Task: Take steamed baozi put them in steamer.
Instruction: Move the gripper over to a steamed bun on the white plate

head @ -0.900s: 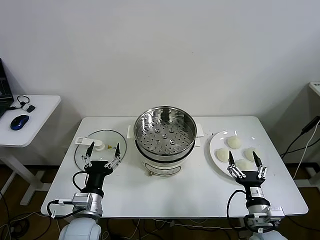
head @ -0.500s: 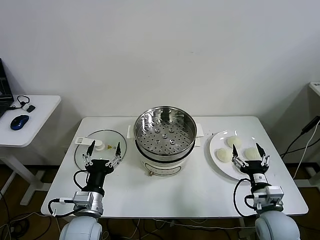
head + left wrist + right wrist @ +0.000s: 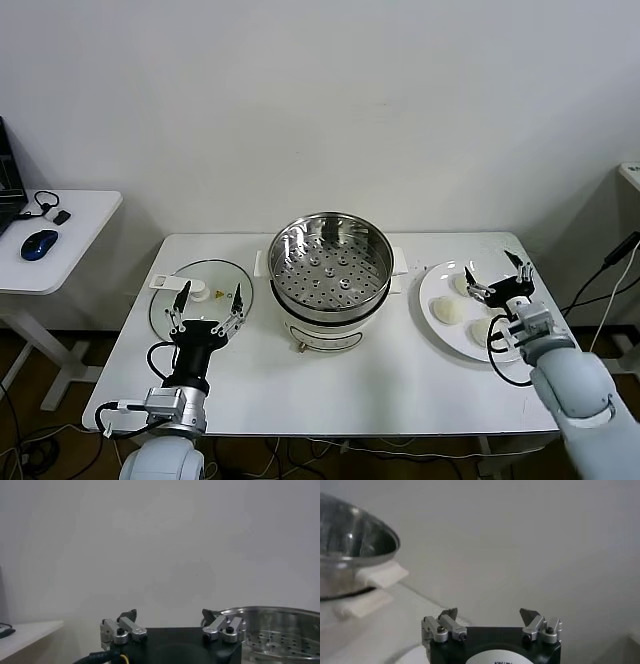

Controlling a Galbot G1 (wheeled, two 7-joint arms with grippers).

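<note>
Right gripper (image 3: pixel 497 277) has swung in over the plate (image 3: pixel 432 312), jaws wide, empty, above the buns (image 3: pixel 449 311). Steamer (image 3: pixel 330 262) beside the plate empty; first pick pending. Left gripper (image 3: pixel 205 307) parked, open.

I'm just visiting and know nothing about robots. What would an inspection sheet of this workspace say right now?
Surface: white table, nothing spilled.
Job's things: steamer mid-table, lid off, tray bare; baozi on a white plate to its right, three clearly seen, any others hidden by the gripper.
Clutter: glass lid lying flat on the left of the table.
Grippers: right gripper open above the plate, holding nothing; left gripper open near the lid, idle.
Cables: black leads on both wrists; more on the floor at left and hanging at right.
Surroundings: white wall; side desk at left with a blue mouse.
</note>
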